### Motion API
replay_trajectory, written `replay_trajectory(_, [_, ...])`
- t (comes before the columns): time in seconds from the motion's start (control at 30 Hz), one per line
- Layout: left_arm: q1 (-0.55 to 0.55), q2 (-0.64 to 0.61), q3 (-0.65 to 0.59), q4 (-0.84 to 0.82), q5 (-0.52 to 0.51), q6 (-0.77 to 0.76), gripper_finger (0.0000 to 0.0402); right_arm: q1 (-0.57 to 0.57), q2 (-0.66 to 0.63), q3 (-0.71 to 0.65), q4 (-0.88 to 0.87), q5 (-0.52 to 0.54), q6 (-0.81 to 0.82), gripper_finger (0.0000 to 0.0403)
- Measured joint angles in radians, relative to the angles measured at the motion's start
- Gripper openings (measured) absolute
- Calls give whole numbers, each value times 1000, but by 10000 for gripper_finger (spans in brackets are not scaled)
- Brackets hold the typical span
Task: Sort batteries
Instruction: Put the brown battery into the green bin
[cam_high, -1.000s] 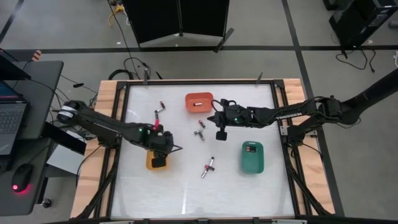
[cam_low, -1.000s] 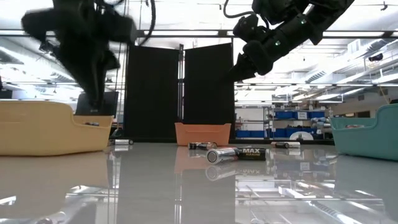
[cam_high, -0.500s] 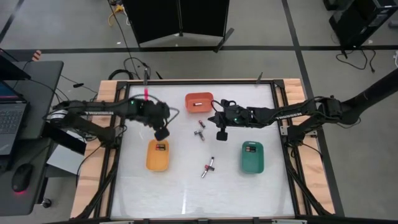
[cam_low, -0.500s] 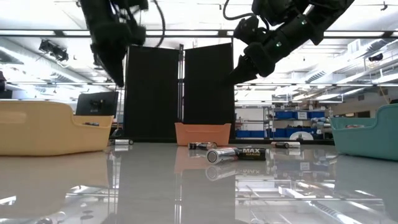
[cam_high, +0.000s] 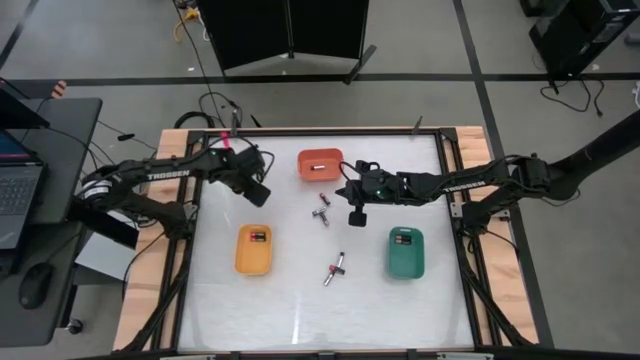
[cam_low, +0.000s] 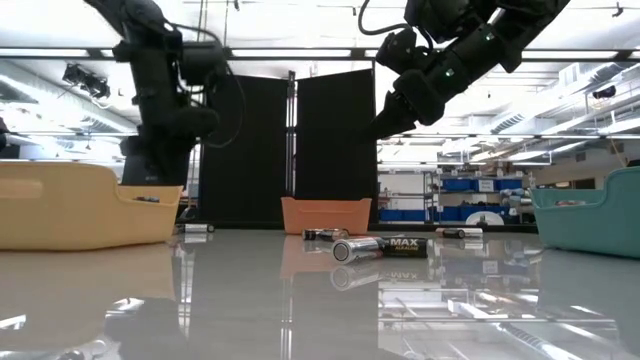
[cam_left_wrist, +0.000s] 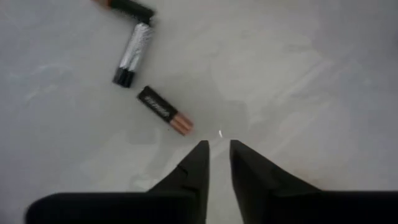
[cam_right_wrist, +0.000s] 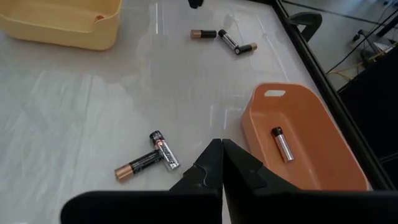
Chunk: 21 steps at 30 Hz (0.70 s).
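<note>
**Left hand over the far-left batteries, lining up a pick**

My left hand (cam_high: 260, 191) hangs over the far-left part of the tabletop (cam_high: 300, 300), between the yellow tray (cam_high: 253, 248) and the loose trio of batteries (cam_left_wrist: 142, 68) by the far edge. Fingers (cam_left_wrist: 198, 165) stand slightly apart with nothing between them. The nearest cell, black with copper ends (cam_left_wrist: 165, 111), lies just ahead of the tips, flat and askew.

My right hand (cam_high: 355, 217) waits above mid-tabletop, near the orange tray (cam_high: 320, 164), fingers pinched together and empty.

Where the rest lie:
- one cell in the orange tray (cam_right_wrist: 281, 142)
- some already in the yellow tray and the green tray (cam_high: 405, 252)
- a crossed pair (cam_right_wrist: 149, 160) mid-tabletop, close to my right hand
- another pair (cam_high: 335, 269) nearer the front, between the yellow and green trays

Step in hand, as I read it: sorting partly done; approach to the next pick from the trio.

Next move calls for: spreading my left fingers wider, turning the wrist so they straddle the copper-ended cell across its width, then coming down. It lies close to the silvery cell (cam_left_wrist: 132, 53), so I'd best take it from the free end to avoid nudging its neighbour.
</note>
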Motion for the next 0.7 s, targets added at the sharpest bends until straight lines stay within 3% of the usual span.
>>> replay_trajectory(0.33, [60,0,-115,136,5,-83,174,0,0,0,-4,0,0,11])
replay_trajectory(0.7, [65,31,-205,274,-23,-119,182,0,0,0,-4,0,0,11])
